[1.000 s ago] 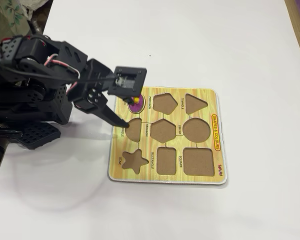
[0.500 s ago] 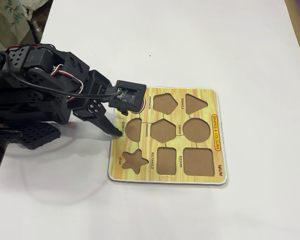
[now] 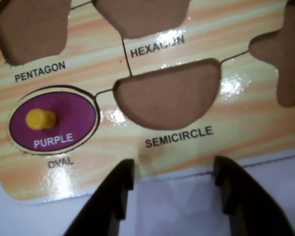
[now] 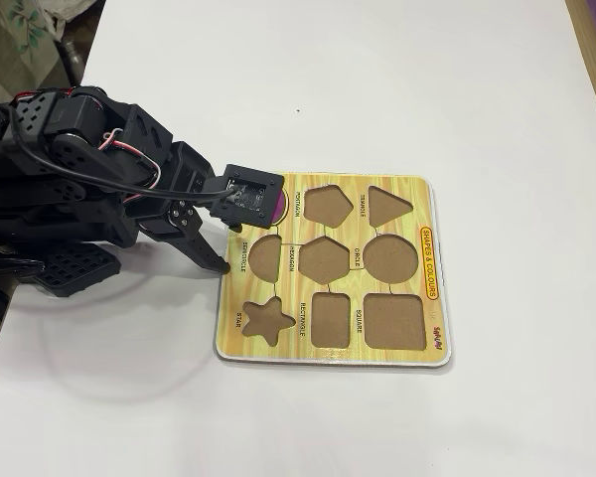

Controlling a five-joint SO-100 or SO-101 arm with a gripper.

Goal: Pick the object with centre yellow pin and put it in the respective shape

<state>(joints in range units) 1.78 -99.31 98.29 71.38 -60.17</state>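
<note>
A purple oval piece (image 3: 64,115) with a yellow centre pin (image 3: 39,118) sits in the oval recess of the wooden shape board (image 3: 246,123). My gripper (image 3: 174,164) is open and empty, with its black fingertips (image 3: 125,172) hovering over the board's near edge, below the semicircle recess (image 3: 172,98) and to the right of the oval. In the fixed view my gripper (image 4: 219,256) is at the left edge of the board (image 4: 432,199), and the wrist camera hides most of the oval (image 4: 279,209).
The pentagon (image 3: 34,29), hexagon (image 3: 142,14) and star (image 3: 285,54) recesses hold no pieces, as do the others in the fixed view. The board lies on a white table (image 4: 427,79). My arm's body (image 4: 60,189) fills the left side.
</note>
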